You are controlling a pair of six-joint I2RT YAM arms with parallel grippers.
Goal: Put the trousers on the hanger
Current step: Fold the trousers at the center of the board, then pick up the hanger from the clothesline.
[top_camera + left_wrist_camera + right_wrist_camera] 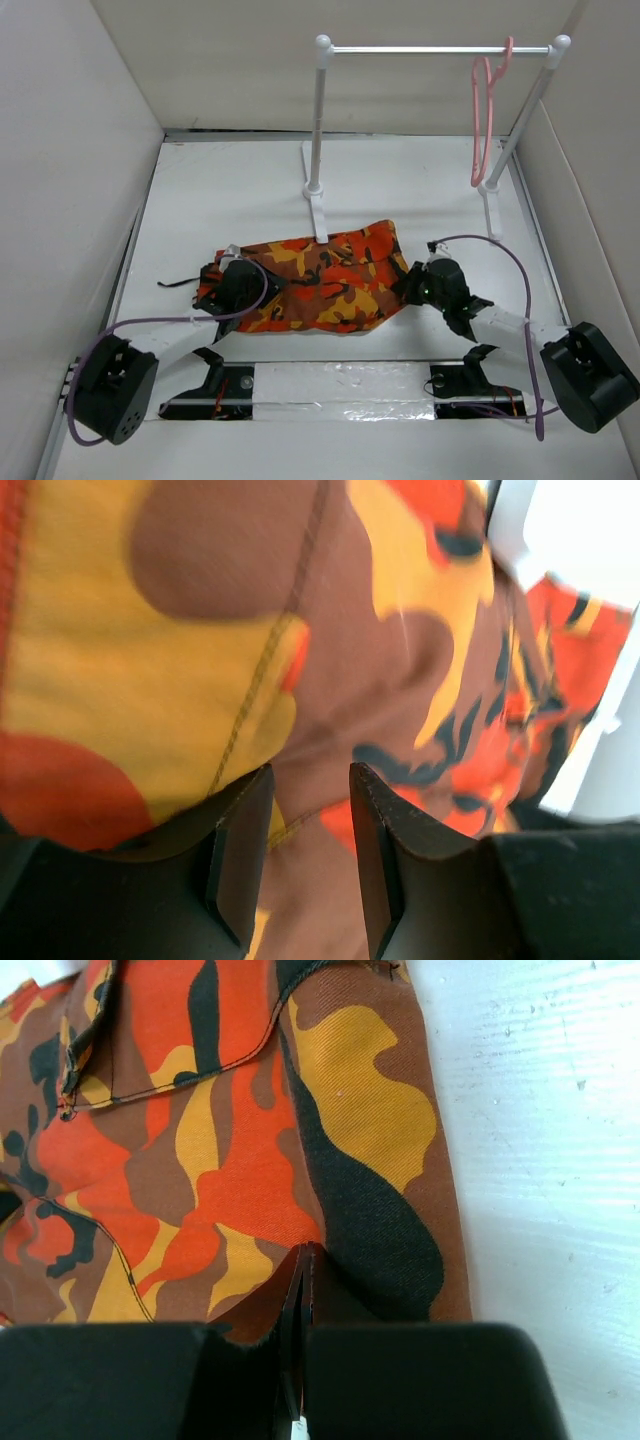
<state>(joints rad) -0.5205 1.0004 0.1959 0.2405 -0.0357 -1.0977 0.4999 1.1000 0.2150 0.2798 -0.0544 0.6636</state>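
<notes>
Trousers (320, 285), orange-red-yellow-black camouflage cloth, flat. Right gripper (301, 1265) clamps right edge for lift; left gripper (310, 785) narrow, straddling cloth. Thin pink plastic hanger (476, 140) on white rail (430, 48), far-right corner.

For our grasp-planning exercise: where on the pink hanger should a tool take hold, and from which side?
Probably its lower half, approached from the left and front. The hanger hangs by its hook from the white rail, nearly edge-on in the top view, so its lower part dangles free; the right post stands close on its other side, leaving little room there.
</notes>
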